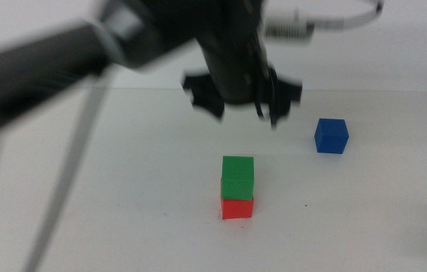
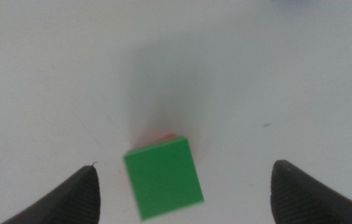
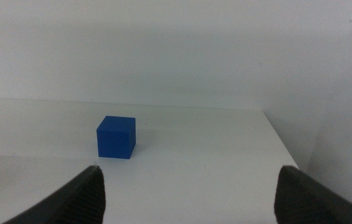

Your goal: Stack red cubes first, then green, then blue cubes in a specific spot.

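The green cube (image 1: 238, 177) sits on top of the red cube (image 1: 237, 208) near the middle of the white table, slightly twisted against it. The marked spot is hidden under this stack. My left gripper (image 1: 242, 106) hangs open and empty above and just behind the stack, blurred by motion. In the left wrist view the green cube (image 2: 163, 177) lies below, between the wide-open jaws of the left gripper (image 2: 186, 165), with a sliver of the red cube (image 2: 158, 138) showing. The blue cube (image 1: 331, 136) stands alone to the right. My right gripper (image 3: 191, 169) is open, well short of the blue cube (image 3: 116, 137).
The white table (image 1: 122, 189) ends at a far edge by the wall and at a right edge (image 3: 281, 143) beyond the blue cube. A tiny dark speck (image 1: 306, 205) lies right of the stack. The left arm (image 1: 54, 68) crosses the upper left.
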Action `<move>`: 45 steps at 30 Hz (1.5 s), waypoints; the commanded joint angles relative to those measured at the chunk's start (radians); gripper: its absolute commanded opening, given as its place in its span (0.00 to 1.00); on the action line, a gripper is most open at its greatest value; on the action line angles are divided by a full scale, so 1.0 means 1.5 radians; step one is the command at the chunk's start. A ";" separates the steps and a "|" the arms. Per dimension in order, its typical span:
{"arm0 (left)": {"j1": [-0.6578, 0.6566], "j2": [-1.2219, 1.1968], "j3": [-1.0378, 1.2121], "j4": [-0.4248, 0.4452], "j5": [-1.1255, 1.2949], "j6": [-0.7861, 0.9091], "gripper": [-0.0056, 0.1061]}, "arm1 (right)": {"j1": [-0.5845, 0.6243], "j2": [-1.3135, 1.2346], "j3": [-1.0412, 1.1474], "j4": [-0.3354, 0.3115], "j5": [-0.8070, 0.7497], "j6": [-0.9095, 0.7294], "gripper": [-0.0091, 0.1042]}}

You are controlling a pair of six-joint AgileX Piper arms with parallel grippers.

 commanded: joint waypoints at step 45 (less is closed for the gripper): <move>0.019 -0.660 0.410 -0.085 -0.217 0.300 0.89 | -0.001 0.425 -0.456 0.066 0.490 0.103 0.90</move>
